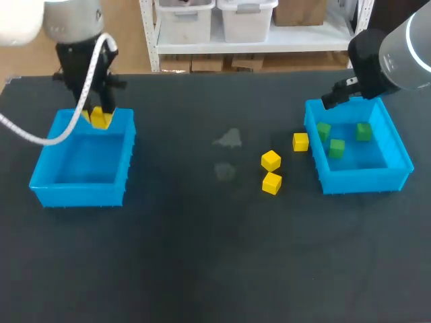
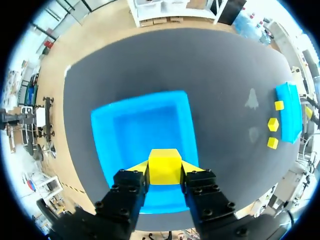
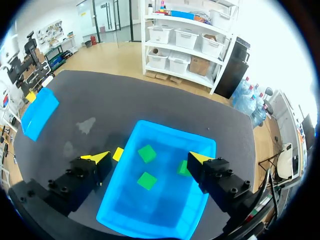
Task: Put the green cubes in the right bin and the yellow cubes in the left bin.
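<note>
Spanning the head view, the dark surface (image 1: 202,256) shows pale smudges (image 1: 229,139) at centre. Three loose yellow cubes (image 1: 271,160) lie right of centre beside the right bin (image 1: 357,180), which holds three green cubes (image 1: 337,148).

Left wrist view: the left end effector (image 2: 165,169) is clenched on a fourth yellow cube (image 2: 164,162) above the left bin (image 2: 130,125).

Right wrist view: the right end effector (image 3: 148,159) is released, spread wide above the right bin, with one finger partly hiding a green cube.

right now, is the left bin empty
Empty: the floor of the left bin is bare blue. The only yellow cube near it is gripped in the left claw above its rim.
</note>
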